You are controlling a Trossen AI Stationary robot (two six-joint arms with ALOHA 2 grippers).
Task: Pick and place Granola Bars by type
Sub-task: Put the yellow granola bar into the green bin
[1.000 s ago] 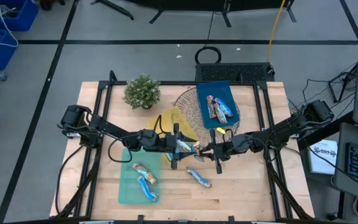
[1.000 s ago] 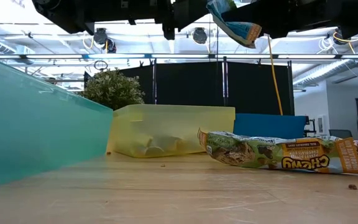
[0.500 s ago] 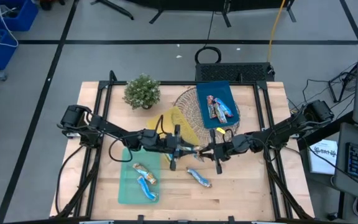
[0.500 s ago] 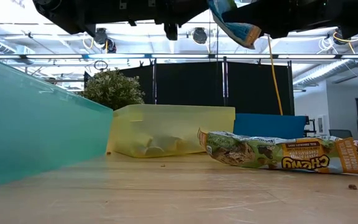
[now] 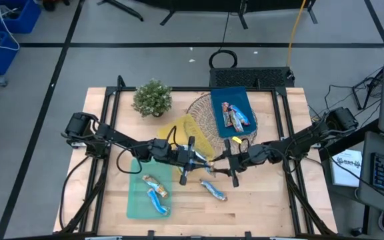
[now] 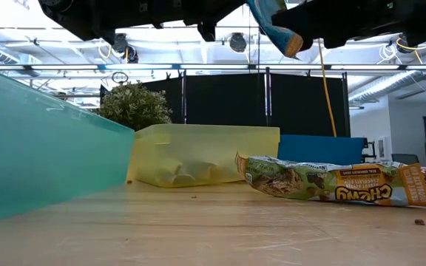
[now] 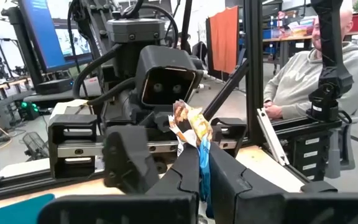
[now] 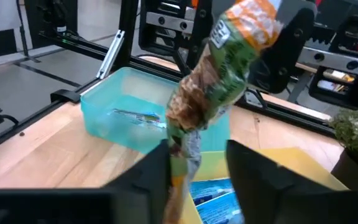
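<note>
Mid-surface, above the wood – left gripper (image 7: 199, 163) pinched tight on 1 granola bar (image 7: 191, 124), held in the air. Right gripper (image 8: 197, 163) faces it, fingers parted around the same bar's other end. Another bar (image 6: 342, 181) lies flat – beside the yellow tray (image 6: 205, 154).

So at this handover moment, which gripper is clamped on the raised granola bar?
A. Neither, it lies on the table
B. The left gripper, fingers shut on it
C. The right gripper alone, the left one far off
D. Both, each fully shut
B. In the left wrist view the left gripper has its fingers pressed together on the granola bar, while the right gripper shows a gap beside the wrapper.
</note>
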